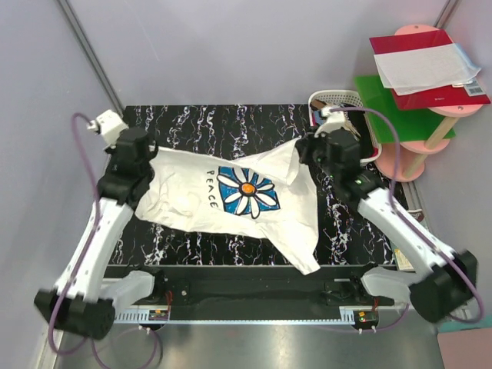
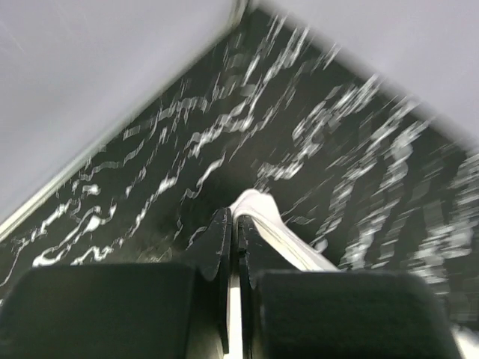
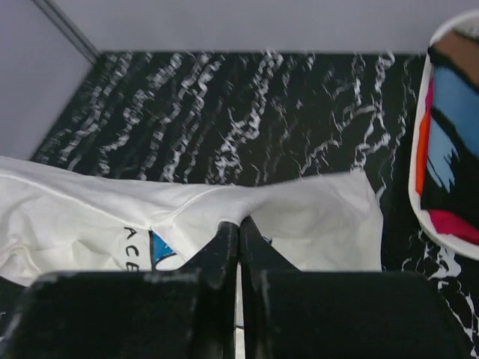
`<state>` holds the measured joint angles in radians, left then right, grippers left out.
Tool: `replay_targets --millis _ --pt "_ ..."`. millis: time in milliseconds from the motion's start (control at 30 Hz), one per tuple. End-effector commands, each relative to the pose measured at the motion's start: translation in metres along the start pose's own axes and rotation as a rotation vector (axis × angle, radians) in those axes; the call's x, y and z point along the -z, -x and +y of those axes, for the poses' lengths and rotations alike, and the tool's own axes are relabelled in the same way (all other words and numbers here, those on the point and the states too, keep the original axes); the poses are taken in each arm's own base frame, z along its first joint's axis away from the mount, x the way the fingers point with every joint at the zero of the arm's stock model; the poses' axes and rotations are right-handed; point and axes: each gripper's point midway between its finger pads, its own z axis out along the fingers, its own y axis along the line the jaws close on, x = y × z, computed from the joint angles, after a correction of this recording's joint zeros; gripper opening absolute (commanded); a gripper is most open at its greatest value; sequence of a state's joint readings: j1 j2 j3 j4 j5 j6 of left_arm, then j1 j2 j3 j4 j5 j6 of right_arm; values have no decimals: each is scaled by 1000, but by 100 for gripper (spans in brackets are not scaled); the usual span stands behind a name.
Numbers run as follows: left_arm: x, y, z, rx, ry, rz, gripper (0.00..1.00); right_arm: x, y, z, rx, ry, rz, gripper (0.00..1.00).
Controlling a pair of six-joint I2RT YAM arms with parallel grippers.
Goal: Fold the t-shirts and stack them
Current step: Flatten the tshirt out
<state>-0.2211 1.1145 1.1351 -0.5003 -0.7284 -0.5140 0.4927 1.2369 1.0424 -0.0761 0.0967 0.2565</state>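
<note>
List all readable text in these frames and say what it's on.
"PEACE": black letters on the white t-shirt, beside its blue daisy print.
"ACE": the same word in the right wrist view, where only its end shows.
Sticker on the red folder: too small to read.
No other text can be made out.

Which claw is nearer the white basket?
The right claw, shut on the white t-shirt right beside the basket. The left claw pinches the shirt's opposite end, across the table from it.
</note>
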Motion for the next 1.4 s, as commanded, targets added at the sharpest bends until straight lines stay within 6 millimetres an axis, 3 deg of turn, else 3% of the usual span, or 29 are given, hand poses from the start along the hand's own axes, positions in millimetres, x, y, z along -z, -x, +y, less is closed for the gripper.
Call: replay_targets --millis 0,33,100,133,167,200,233,367,433,467,533,567,700,800,867,967,1067,1100,1167,1200,1233,1267,1300,1367 --pt "60 50 23 95 -112 -100 0 57 40 29 59 156 -137 0" --pt "69 54 30 96 -116 -105 0 79 51 38 63 203 -180 0" --pt "96 63 53 78 -128 -119 0 101 51 42 72 237 -187 0" --pt "105 65 61 78 -129 -125 0 124 59 48 81 284 -228 0" --pt "124 71 75 87 -142 -140 0 135 57 49 90 302 -226 0" --pt "134 74 81 84 -164 -146 0 147 60 52 96 324 -244 0" --pt "143 75 86 86 -187 -152 0 172 69 57 114 370 -293 0" --pt "205 104 114 135 -324 -256 0 231 86 61 167 430 -376 0" --pt "226 109 120 128 -388 -271 0 264 102 64 199 453 -431 0" --pt "246 123 127 156 -425 -314 0 282 115 67 206 465 -473 0" --pt "263 129 130 138 -480 -325 0 302 120 69 222 485 -496 0" --pt "284 143 139 166 -511 -373 0 317 130 71 226 499 -530 0" --pt "334 165 152 187 -633 -458 0 356 142 80 241 568 -587 0" --pt "352 173 159 231 -680 -495 0 375 151 80 239 573 -630 0" --pt "348 175 157 228 -667 -494 0 384 159 75 238 540 -671 0" --pt "319 174 144 195 -590 -450 0 371 175 58 204 417 -700 0" --pt "270 169 120 141 -471 -381 0 321 184 40 189 258 -654 0" --pt "257 166 113 124 -447 -361 0 287 185 29 185 160 -598 0" --pt "218 158 84 72 -395 -291 0 248 182 20 177 77 -534 0" --pt "206 158 75 65 -379 -278 0 211 178 13 174 8 -479 0" --pt "180 148 55 22 -348 -218 0 192 176 10 175 -26 -449 0" --pt "166 145 50 16 -310 -200 0 174 174 7 176 -60 -421 0" --pt "143 141 32 -8 -287 -168 0 137 163 4 181 -101 -354 0" --pt "116 131 18 -45 -233 -126 0 101 158 4 188 -120 -317 0"
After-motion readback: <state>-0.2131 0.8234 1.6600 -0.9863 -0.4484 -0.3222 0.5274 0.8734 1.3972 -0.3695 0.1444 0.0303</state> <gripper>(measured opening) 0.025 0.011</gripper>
